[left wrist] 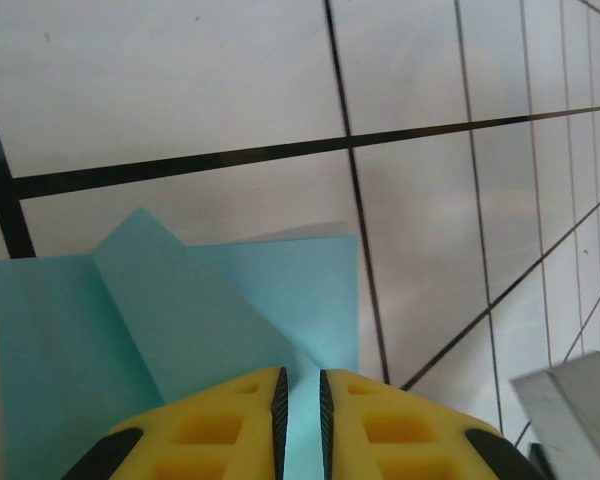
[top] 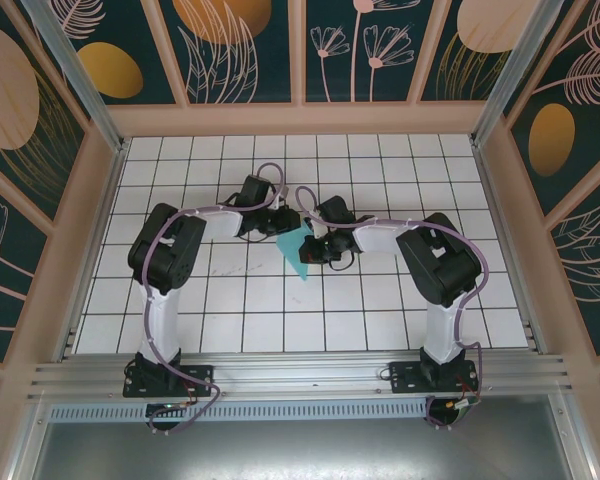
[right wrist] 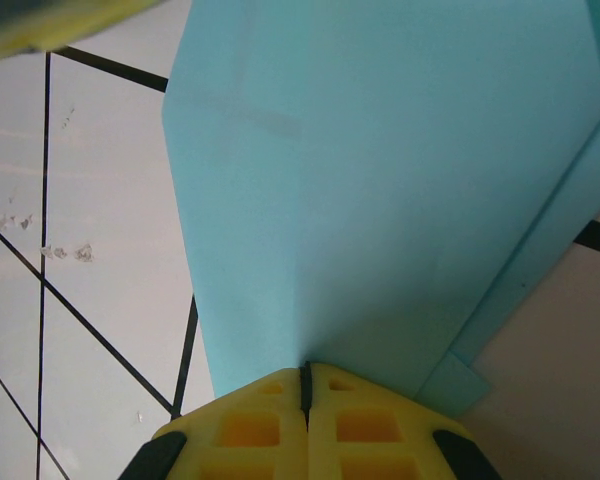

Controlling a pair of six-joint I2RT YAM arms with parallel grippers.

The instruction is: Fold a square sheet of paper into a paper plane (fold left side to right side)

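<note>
Mid-table, the part-folded paper [top: 302,256] is pinched by the closed right gripper [right wrist: 306,372] and overhung by the left gripper [left wrist: 300,385], jaws barely apart (its hold cannot be told), so the left-to-right fold is judged underway and crease-pressing is needed next.

Robotics laboratory test cell, viewed from above. A left arm [top: 165,250] and a right arm [top: 440,262] are bolted through black base plates [top: 170,381] to an aluminium rail [top: 300,372] along the near edge of a table [top: 380,312], whose white top is ruled with a black grid. Loose cables [top: 268,166] trail along both arms. Slotted aluminium posts [top: 78,80] rise at the far corners. Pale wooden frames [top: 300,118] carry wall panels [top: 230,45] printed with leaves and flowers on dark green. These enclose the table on three sides as a staged backdrop.
</note>
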